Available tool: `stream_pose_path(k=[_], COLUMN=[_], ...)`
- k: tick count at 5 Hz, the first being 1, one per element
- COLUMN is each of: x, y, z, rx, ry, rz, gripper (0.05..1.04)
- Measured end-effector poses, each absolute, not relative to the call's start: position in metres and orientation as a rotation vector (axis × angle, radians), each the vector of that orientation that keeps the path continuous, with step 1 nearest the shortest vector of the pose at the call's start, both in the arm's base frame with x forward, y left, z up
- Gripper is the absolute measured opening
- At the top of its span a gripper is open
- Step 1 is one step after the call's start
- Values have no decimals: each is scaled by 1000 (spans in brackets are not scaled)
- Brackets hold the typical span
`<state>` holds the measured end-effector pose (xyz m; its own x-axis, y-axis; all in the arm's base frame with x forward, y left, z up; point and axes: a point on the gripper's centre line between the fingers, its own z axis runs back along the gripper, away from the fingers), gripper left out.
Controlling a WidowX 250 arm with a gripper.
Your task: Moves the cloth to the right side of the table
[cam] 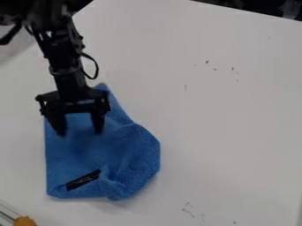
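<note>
Well, the blue cloth (126,152) lies beneath the tool (80,131) (spread apart, mind you).

Soft, even light of middling brightness fell across white table (230,114), its source impossible to place. Faint, loose-edged shadow lined lower rim of blue cloth (126,154), while gentle shading picked out folds at its right. Arm (66,66) and gripper (80,131) read near-black, surface detail mostly lost in dark. Beyond table's far edge, background (259,6) sank into gloom; that edge ran straight, slanting across upper right corner.
</note>
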<state>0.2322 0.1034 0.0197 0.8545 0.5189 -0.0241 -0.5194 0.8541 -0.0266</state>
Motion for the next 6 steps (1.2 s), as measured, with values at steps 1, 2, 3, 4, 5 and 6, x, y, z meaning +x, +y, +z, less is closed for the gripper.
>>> stream_pose_path(k=[1,2,3,4,5,6], x=[228,230,234,241,249,258], y=[99,85,71,53,33,15], z=[10,9,7,7,3,1], rx=[-27,-13,-37,-51,-82,-109], ry=[-17,-36,-59,-61,-58,-59], rz=[543,498,472,410,366,336], gripper=[1000,1000,1000,1000,1001,1001])
